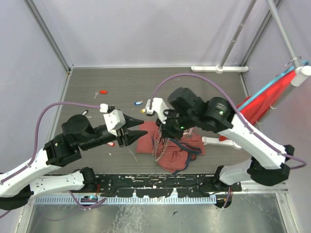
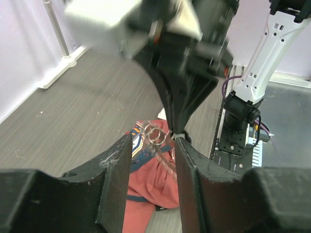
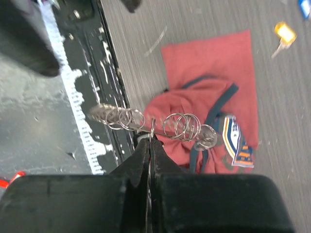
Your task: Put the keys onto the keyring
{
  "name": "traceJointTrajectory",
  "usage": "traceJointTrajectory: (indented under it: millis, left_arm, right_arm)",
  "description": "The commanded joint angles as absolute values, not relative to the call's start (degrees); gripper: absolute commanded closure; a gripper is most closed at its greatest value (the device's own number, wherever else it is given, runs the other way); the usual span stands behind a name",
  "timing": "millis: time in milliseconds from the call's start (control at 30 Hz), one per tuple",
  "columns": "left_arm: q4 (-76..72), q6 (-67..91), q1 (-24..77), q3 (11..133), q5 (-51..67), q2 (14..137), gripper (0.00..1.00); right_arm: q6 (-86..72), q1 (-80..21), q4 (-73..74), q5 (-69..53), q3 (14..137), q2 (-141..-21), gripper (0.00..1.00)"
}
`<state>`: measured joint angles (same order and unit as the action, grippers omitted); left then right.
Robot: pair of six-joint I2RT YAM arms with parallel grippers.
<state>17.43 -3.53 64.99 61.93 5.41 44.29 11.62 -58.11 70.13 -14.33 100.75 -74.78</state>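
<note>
The keyring (image 3: 177, 127) is thin bright metal wire carrying glossy silvery rings. The bag (image 3: 209, 68) is matt dark-red cloth, creased, with a blue cord. Loose keys (image 1: 103, 91) at the far left have coloured plastic heads. The table (image 1: 121, 80) looks matt grey wood-grain; the right gripper (image 3: 148, 143) is matt black plastic

One keyring (image 3: 205, 138), one cloth bag (image 1: 172, 153), two red keys (image 1: 103, 91), one yellow key (image 3: 284, 33), one blue key (image 1: 140, 102)
</note>
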Motion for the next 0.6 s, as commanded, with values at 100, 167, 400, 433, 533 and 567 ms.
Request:
traceJointTrajectory:
  millis: [100, 167, 400, 433, 533, 567]
  left_arm:
    - [17.54, -1.54, 64.95, 59.61, 5.70, 42.15, 0.56]
    - [17.19, -1.18, 64.95, 58.52, 6.30, 41.41, 0.56]
    - [15.37, -1.38, 65.03, 57.74, 11.57, 43.09, 0.57]
    - [15.21, -1.55, 65.02, 57.88, 12.00, 43.53, 0.57]
    - [15.04, -2.17, 64.98, 58.49, 13.85, 45.25, 0.58]
    - [15.02, -2.33, 64.95, 58.72, 14.70, 45.67, 0.59]
  right_arm:
    - [9.34, -60.42, 73.83, -4.18, 103.81, -75.12, 0.99]
    - [9.77, -60.38, 73.64, -4.72, 104.02, -74.93, 0.99]
    - [11.96, -60.40, 72.89, -11.42, 103.66, -74.88, 0.99]
    - [12.34, -60.54, 72.94, -12.44, 103.67, -74.89, 0.99]
    - [12.82, -60.88, 72.14, -14.97, 103.88, -74.42, 0.99]
    - [12.83, -60.98, 71.75, -15.58, 103.81, -74.22, 0.99]
